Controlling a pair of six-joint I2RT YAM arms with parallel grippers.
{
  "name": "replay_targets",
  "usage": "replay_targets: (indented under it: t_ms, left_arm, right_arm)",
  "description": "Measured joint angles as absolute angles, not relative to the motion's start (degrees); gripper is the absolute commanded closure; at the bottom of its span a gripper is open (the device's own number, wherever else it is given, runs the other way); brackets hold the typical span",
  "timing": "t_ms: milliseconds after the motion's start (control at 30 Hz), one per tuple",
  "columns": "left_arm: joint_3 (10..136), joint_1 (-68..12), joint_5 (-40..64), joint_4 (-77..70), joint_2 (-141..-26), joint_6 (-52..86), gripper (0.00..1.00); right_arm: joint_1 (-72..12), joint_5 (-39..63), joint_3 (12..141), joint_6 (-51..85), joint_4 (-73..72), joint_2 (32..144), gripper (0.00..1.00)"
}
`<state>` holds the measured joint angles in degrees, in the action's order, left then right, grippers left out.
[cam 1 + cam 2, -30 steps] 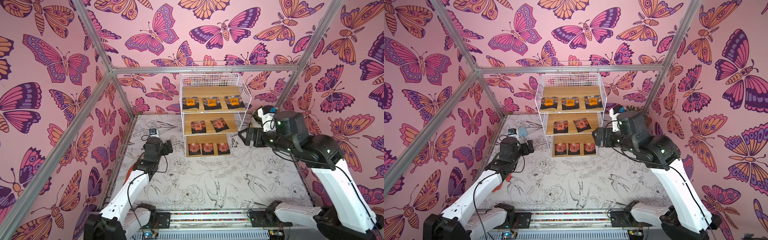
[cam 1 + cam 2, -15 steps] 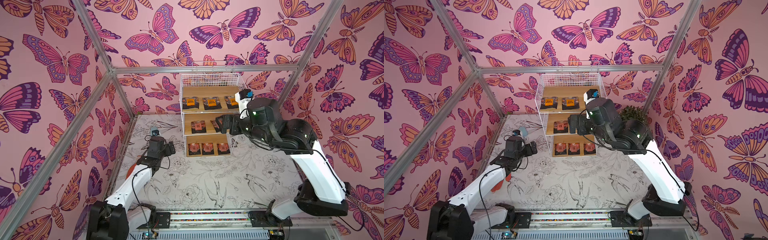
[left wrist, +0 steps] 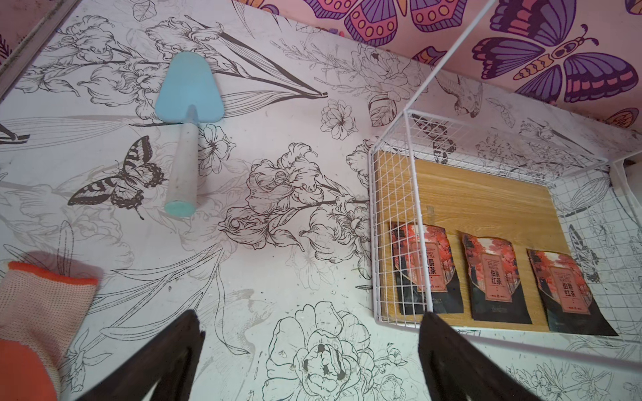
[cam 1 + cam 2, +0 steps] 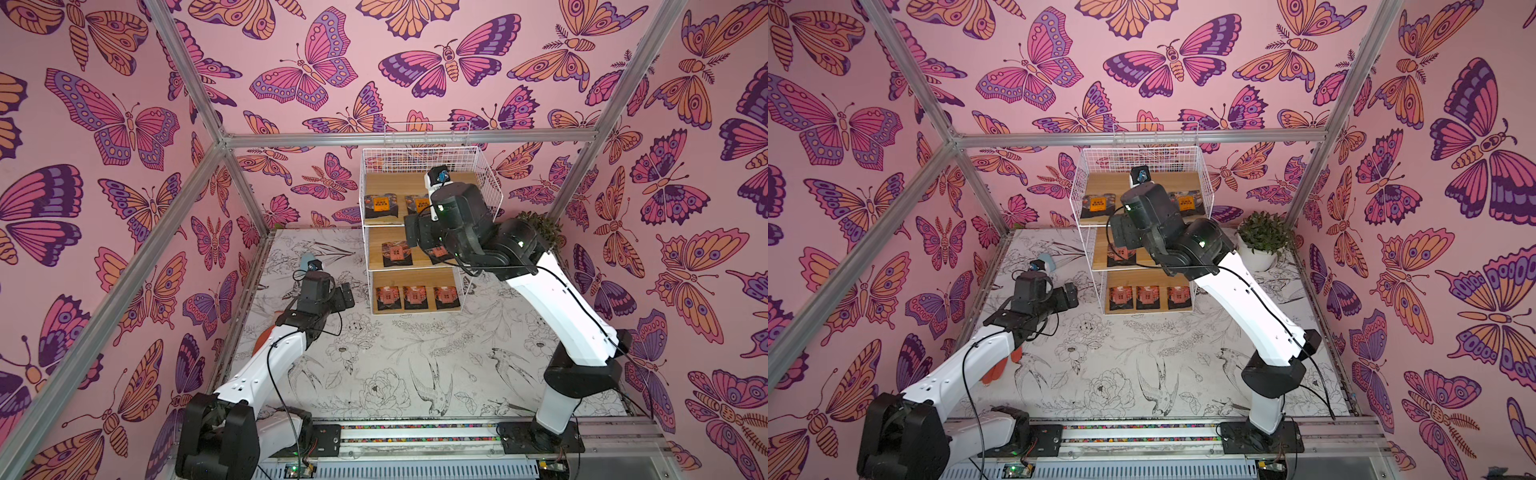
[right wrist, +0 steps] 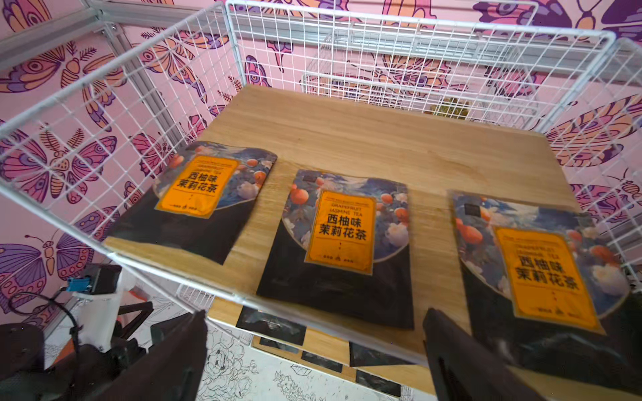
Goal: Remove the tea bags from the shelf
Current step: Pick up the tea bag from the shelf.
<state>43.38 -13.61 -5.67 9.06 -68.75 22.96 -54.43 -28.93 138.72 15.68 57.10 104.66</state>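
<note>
Far left, an orange glove lies on the mat, partly under the L arm. Past it, twd the back wall, a pale blue trowel lies flat w/ its handle pointing back at the arm. The L gripper hangs low over the mat, jaws wide apart & nothing btwn them. It is near the front left corner of the bottom tier of the shelf.

The shelf stands at back centre, and all eight tea bags are on it.
- **Top tier:** three orange-label ones in a row, flat on the board near the front.
- **Middle tier:** two pink-label ones, the right one mostly hidden by the R arm in the top right view.
- **Bottom tier:** three pink-label ones side by side at the front edge.

The R gripper is up at the front of the top tier, jaws spread wide & holding nothing. It points in over the front wire twd the middle & right orange bags. The wrist view is blurred there, so it's hard to say if a finger touches the wire.

Right of the shelf, a white pot w/ a green plant stands near the back right corner, apart from the shelf.
</note>
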Motion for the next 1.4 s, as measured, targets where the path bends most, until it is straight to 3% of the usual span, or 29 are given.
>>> replay_targets:
  t_ms: [367,1200,1400]
  left_arm:
    - [44.1,-14.2,-4.5,9.1,-71.4,23.5,0.0]
    - [44.3,-14.3,-4.7,9.1,-72.1,23.5,0.0]
    - [44.3,-14.4,-4.8,9.1,-72.1,23.5,0.0]
  right_arm:
    - [-49.5,-26.6,144.1,15.2,55.0,107.5,0.01]
    - [-49.1,-25.7,145.4,14.9,57.2,112.0,0.0]
    - [-49.1,-25.1,146.1,15.0,57.8,112.4,0.09]
